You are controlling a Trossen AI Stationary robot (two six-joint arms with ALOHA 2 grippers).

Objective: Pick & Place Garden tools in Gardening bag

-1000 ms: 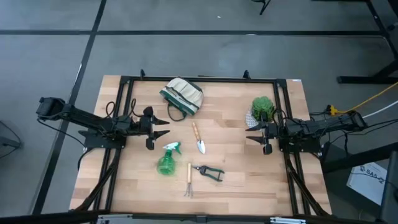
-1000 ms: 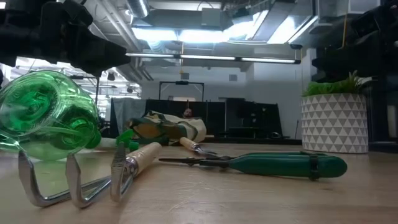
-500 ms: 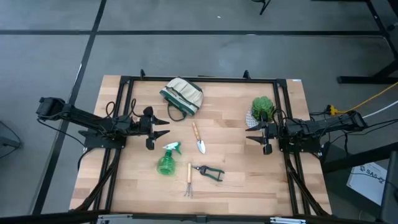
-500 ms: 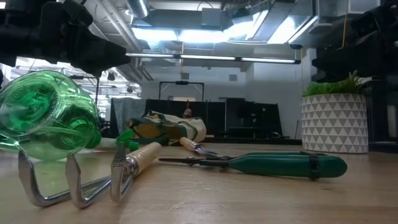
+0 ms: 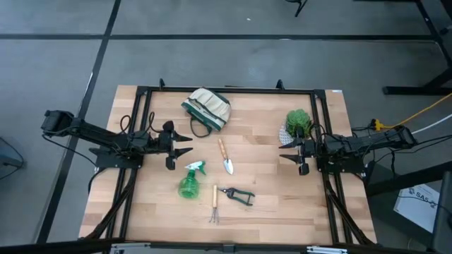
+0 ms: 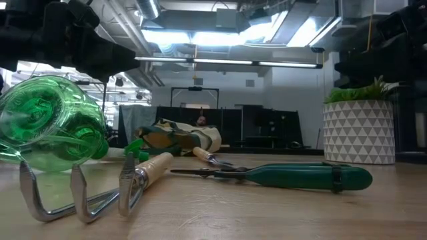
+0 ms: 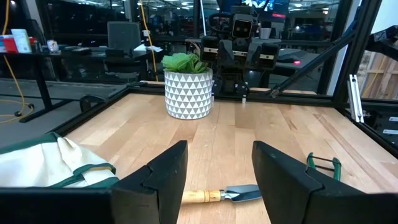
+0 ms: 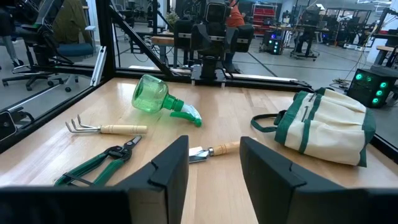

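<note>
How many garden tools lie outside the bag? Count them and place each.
4, all on the table: spray bottle toward the left arm's side, trowel at centre, rake and pruning shears nearer the front edge. Inside the gardening bag can't be seen.

Both arms are black throughout, built of slim tubular links joined by blockier housings, and mounted on a black tube frame around the table. Left arm: a boxy dark joint at its outer end, thin black cables looping near the wrist. Left gripper (image 5: 185,146): two pointed black fingers (image 7: 160,182), flat-faced, angular, matte, with stepped edges at the base. Right arm: same construction, cables bundled at its rear. Right gripper (image 5: 285,152): matching black wedge-shaped fingers (image 8: 168,169). Seen from the left wrist, the right arm's wrist block carries a small camera housing and light-coloured fittings.
</note>
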